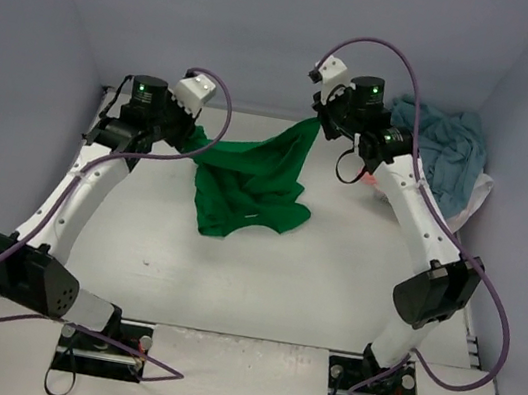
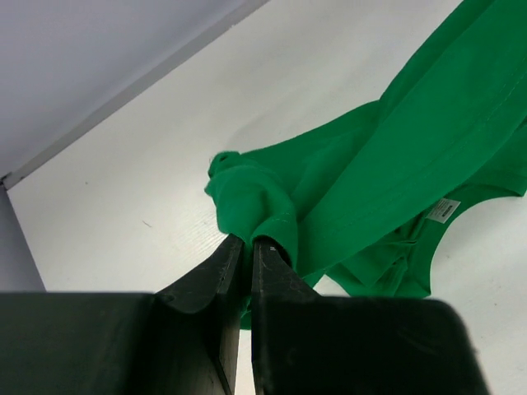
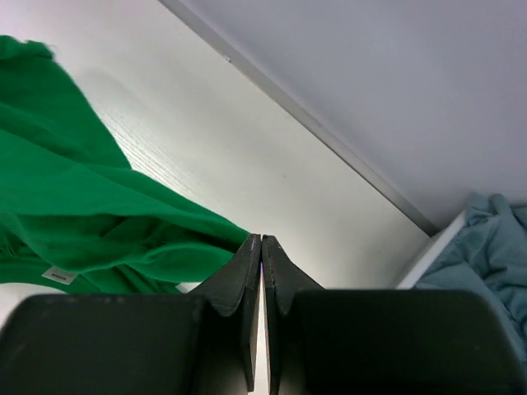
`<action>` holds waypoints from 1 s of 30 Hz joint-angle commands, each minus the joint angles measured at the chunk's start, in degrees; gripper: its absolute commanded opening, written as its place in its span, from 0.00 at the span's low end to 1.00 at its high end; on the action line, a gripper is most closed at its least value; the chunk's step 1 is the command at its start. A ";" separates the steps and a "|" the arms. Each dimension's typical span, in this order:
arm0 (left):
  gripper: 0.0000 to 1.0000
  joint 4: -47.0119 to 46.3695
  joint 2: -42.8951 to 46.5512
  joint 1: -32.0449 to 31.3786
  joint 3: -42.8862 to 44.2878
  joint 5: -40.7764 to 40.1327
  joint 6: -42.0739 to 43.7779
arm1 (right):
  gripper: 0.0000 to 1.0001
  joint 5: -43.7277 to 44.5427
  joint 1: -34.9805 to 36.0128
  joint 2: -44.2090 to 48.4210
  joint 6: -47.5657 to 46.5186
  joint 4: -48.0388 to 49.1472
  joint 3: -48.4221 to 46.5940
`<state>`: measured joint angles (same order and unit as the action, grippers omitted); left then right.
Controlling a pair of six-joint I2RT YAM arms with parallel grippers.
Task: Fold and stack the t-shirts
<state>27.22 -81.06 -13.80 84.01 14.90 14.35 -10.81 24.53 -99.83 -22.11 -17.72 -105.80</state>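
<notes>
White table point(image 1: 259, 288) with pale bluish walls point(image 1: 274, 17) on three sides, both arms reaching out over it.

On the left, the left claw point(image 1: 196, 138) is closed tight on a bunched corner of the green shirt point(image 1: 251, 185). From above the wrist body hides the fingers. The left wrist camera shows the grip plainly: the left claw point(image 2: 247, 243) has its two dark jaws nearly touching, with a knot of the green shirt point(image 2: 395, 164) pinched at the tips.

The shirt hangs between the two arms, over the middle of the table towards the back. It is strung up at both ends and sags into a crumpled heap in the middle. I cannot tell from above whether that heap rests on the surface. A small white tag point(image 2: 445, 210) shows near its lower edge. It is clear in both wrist views point(image 3: 58, 276) but barely a fleck from overhead.

Further right, the right claw point(image 1: 317, 125) is closed on the shirt's other end. Its wrist camera shows the right claw point(image 3: 261, 240) with jaws pressed flat together and the green shirt point(image 3: 74, 206) tapering to a point at the tips. Little cloth is visible between them.

At the far right, crumpled teal shirts point(image 1: 444, 152) lie piled in a white basket point(image 1: 477, 198), partly hidden behind the right arm. The right wrist view cuts the pile point(image 3: 494, 247) off at the frame edge.
</notes>
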 commanded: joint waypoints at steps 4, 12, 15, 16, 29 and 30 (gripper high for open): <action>0.00 1.07 6.52 1.32 7.30 -1.01 -0.37 | 0.00 -0.26 -3.52 9.38 0.92 1.72 -4.94; 0.00 7.75 13.20 1.67 15.48 -0.66 -1.43 | 0.00 -1.05 -5.55 20.10 2.85 2.68 -5.21; 0.00 10.65 15.74 1.67 18.82 0.40 -2.22 | 0.00 -1.06 -5.55 23.80 3.56 2.60 -5.73; 0.00 12.14 16.36 1.67 19.61 0.75 -2.39 | 0.00 -0.71 -5.55 24.59 3.65 2.60 -5.91; 0.00 20.94 23.66 1.67 32.18 5.40 -5.73 | 0.00 -8.77 -10.20 35.41 7.24 -0.73 -6.88; 0.00 21.72 23.75 1.67 32.18 7.67 -6.26 | 0.00 -10.44 -10.56 34.45 8.47 -2.57 -6.01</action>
<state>49.63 -57.80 -12.67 114.13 18.90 10.28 -15.25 15.18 -63.61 -17.12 -20.21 -112.05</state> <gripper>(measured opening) 0.017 0.001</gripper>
